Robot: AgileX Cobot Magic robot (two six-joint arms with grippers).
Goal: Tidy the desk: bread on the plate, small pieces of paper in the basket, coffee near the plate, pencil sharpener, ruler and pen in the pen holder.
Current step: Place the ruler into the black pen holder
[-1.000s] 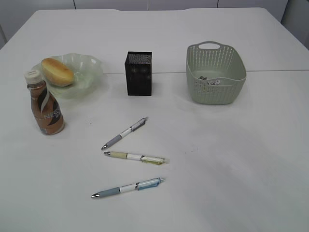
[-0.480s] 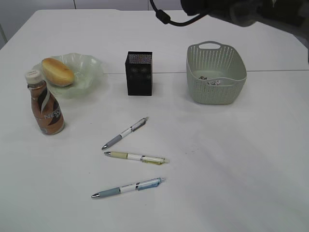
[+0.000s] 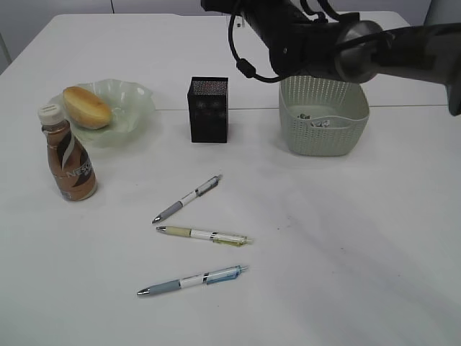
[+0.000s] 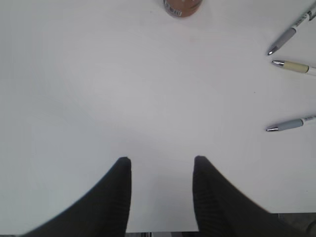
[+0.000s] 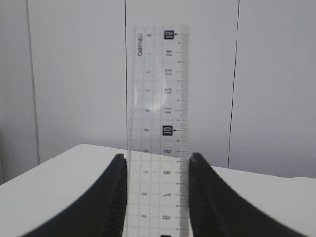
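Observation:
My right gripper (image 5: 157,157) is shut on the clear ruler (image 5: 158,98), which stands upright in the jaws. In the exterior view the right arm (image 3: 317,43) reaches leftward above the back of the basket (image 3: 324,133); small pieces of paper (image 3: 315,121) lie inside it. The black mesh pen holder (image 3: 208,110) stands mid-desk. Bread (image 3: 86,107) rests on the green plate (image 3: 133,108), with the coffee (image 3: 68,162) just in front. Three pens (image 3: 186,198) (image 3: 204,235) (image 3: 191,280) lie on the desk. My left gripper (image 4: 161,160) is open over bare desk. The pencil sharpener is out of view.
In the left wrist view the coffee's base (image 4: 182,6) shows at the top edge, and the pen tips (image 4: 291,35) lie to the right. The white desk (image 3: 346,238) has a seam line running behind the holder and basket.
The right arm has come into the exterior view from the top right and swung left above the basket. Everything lying on the desk has stayed put.

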